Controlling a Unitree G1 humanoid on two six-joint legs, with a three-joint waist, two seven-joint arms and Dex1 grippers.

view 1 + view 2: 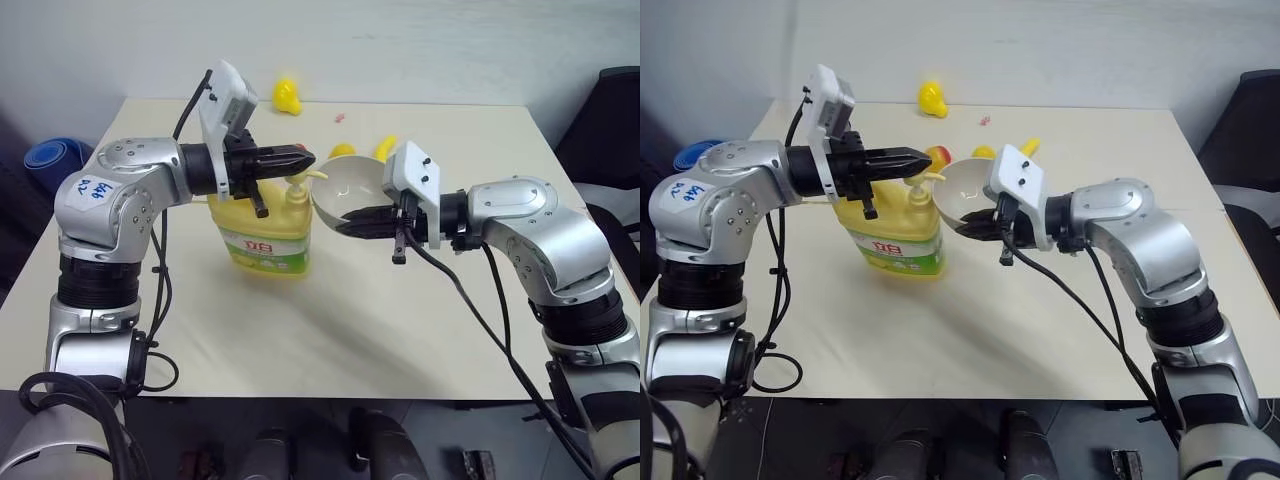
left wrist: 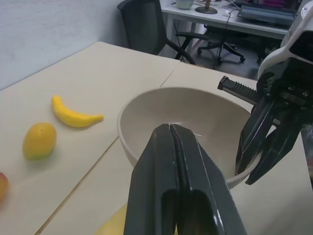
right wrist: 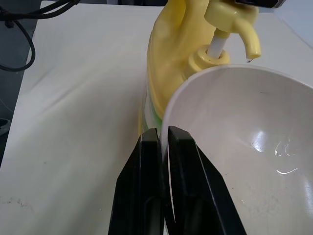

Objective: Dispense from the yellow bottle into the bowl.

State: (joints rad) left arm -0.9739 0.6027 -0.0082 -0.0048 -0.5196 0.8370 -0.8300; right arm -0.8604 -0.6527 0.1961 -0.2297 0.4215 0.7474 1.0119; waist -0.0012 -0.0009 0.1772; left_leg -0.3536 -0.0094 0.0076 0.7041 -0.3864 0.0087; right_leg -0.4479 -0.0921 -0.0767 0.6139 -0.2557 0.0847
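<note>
now | my right gripper [image 1: 352, 222] pinches the round beige-grey bowl [image 1: 350, 186] by its rim, tilted under the spout to catch | my left gripper [image 1: 300, 158], fingers pressed together, sits over the large yellow plastic pump bottle [image 1: 262, 232] to press.

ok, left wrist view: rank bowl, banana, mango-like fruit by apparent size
1. bowl, largest by far, though nearest the camera.
2. toy banana.
3. round yellow fruit, shorter but fatter than the banana, so those two are close.
</note>
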